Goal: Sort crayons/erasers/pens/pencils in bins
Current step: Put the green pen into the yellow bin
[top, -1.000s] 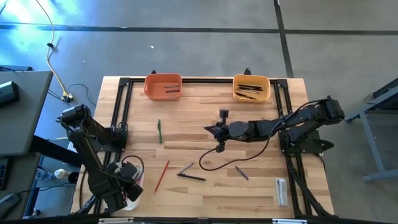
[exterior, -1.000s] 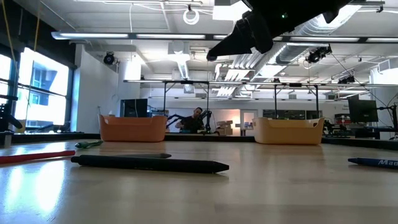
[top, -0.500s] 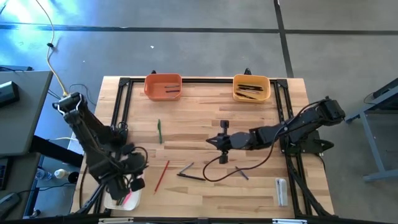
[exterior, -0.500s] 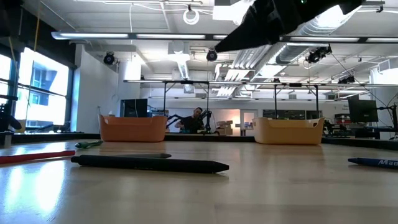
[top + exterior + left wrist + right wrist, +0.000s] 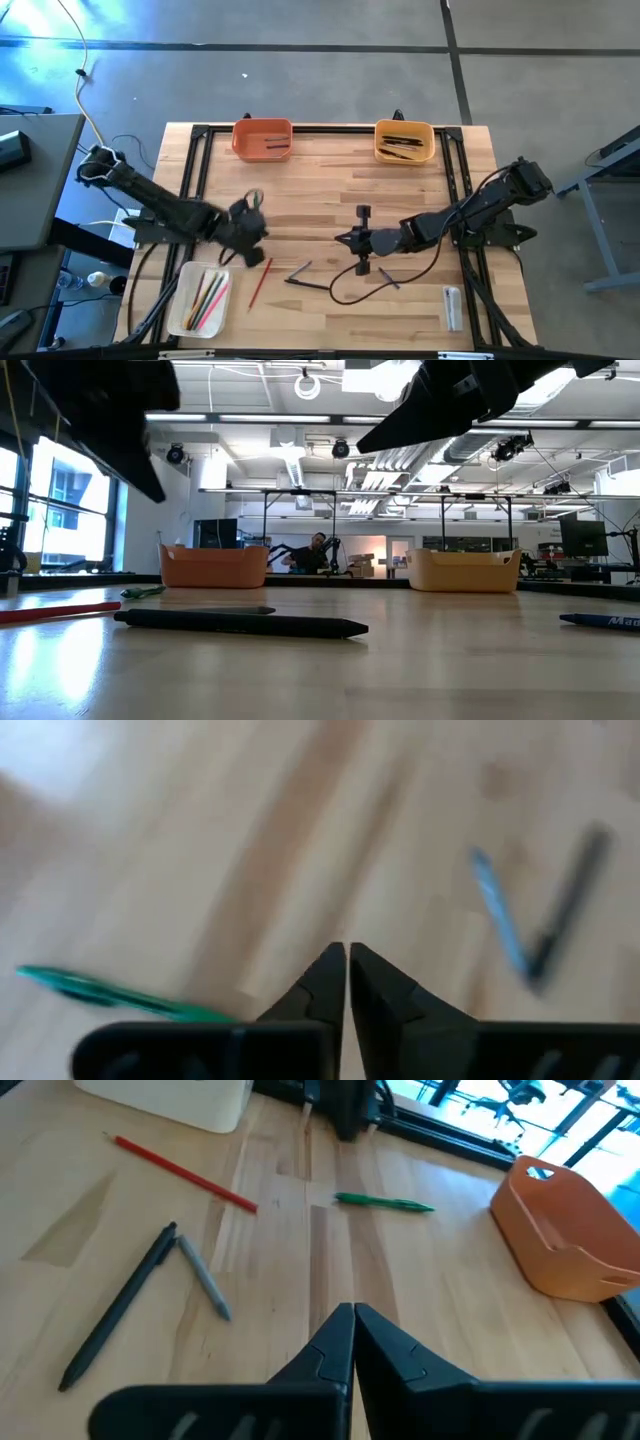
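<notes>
My left gripper [image 5: 258,232] hangs shut and empty above the wood, between a green pen [image 5: 256,199] and a red pencil [image 5: 260,283]; its shut fingers [image 5: 347,958] hold nothing, and the green pen [image 5: 100,992] lies beside them. My right gripper [image 5: 341,240] is shut and empty over the table's middle [image 5: 353,1316]. A black pen [image 5: 308,285] lies flat beside a grey stick [image 5: 298,270]. The white bin [image 5: 199,299] at the near left holds several pencils. The orange bin [image 5: 262,138] and the yellow-orange bin [image 5: 404,140] stand at the far edge, with dark sticks in them.
A blue crayon [image 5: 388,278] lies near my right gripper, and a small clear-grey block [image 5: 452,306] sits at the near right. A black cable loops on the wood below the right arm [image 5: 345,290]. Black frame rails run along the left, right and far edges.
My left gripper has swung from above the white bin at the near left toward the table's middle, ending beside the green pen; the bin with its pencils now shows uncovered. My right gripper has drifted a little toward the near edge.
</notes>
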